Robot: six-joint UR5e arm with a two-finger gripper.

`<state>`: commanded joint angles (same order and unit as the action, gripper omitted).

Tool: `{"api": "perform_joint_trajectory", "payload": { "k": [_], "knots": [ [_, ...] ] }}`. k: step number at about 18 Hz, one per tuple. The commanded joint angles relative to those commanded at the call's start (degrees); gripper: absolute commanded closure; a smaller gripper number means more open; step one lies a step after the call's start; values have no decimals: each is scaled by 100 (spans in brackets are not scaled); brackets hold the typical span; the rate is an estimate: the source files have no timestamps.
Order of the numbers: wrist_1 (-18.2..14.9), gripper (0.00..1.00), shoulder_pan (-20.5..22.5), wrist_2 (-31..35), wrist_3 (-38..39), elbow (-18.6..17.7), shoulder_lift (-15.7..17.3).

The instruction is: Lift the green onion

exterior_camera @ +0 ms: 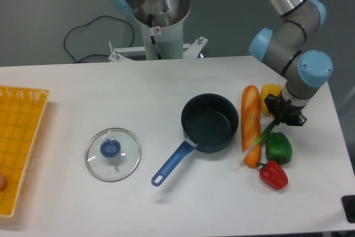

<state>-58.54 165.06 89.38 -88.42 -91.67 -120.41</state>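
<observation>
At the far left we see a yellow basket (19, 137), cut off by the frame edge, with a small reddish thing at its lower left too cropped to name. Next come a glass lid (113, 154) with a blue knob, flat on the white table (166, 81), and a dark saucepan (210, 122) with its blue handle angled down-left. Right of the pan lies a thick orange baguette (250, 125). The green onion (260, 139) slants across the baguette's lower part, its pale end blurred, its dark upper end reaching the gripper (283, 116). The fingers stand nearly closed. Nearby sit a yellow pepper (270, 94), partly hidden, a green pepper (278, 147) and a red pepper (273, 174).
</observation>
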Motion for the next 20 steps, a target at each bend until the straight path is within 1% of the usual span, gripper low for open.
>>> {"api": "perform_joint_trajectory", "payload": {
  "k": [7,14,20],
  "knots": [
    [-88,83,44,-9,-62,0,369],
    [-123,83,44,-44,-105,-26,580],
    [-351,83,35,9,-158,18,730]
  ]
}}
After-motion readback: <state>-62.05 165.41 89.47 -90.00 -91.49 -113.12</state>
